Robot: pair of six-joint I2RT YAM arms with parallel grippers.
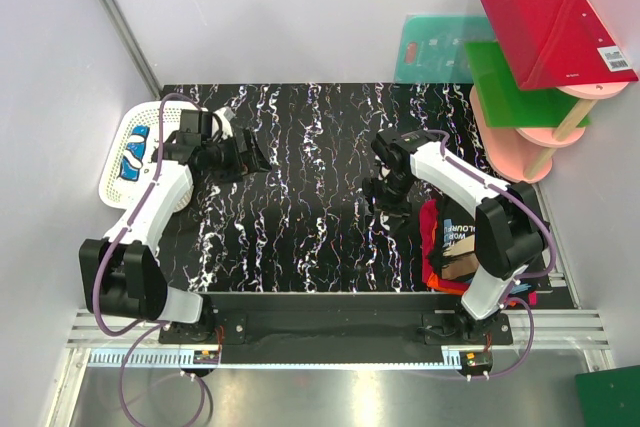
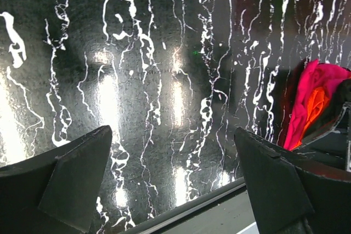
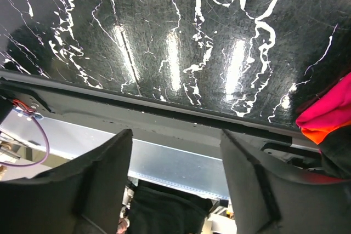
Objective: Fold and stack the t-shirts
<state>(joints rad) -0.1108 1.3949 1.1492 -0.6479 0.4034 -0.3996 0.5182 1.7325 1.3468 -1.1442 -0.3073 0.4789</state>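
A pile of t-shirts (image 1: 452, 242) lies at the table's right edge, with a black tee with white lettering on top and red and orange layers under it. Its red and orange edge shows in the left wrist view (image 2: 313, 102) and in the right wrist view (image 3: 329, 114). My right gripper (image 1: 385, 195) (image 3: 175, 182) hovers just left of the pile, open, with nothing between its fingers. My left gripper (image 1: 255, 155) (image 2: 173, 190) stands wide open and empty over the bare mat at the far left, next to the basket.
A white lattice basket (image 1: 118, 182) sits off the mat's left edge with something blue and white inside. A pink stand (image 1: 520, 137) at the back right carries red (image 1: 555, 32) and green (image 1: 510, 82) boards. The black marbled mat (image 1: 300, 207) spans the table.
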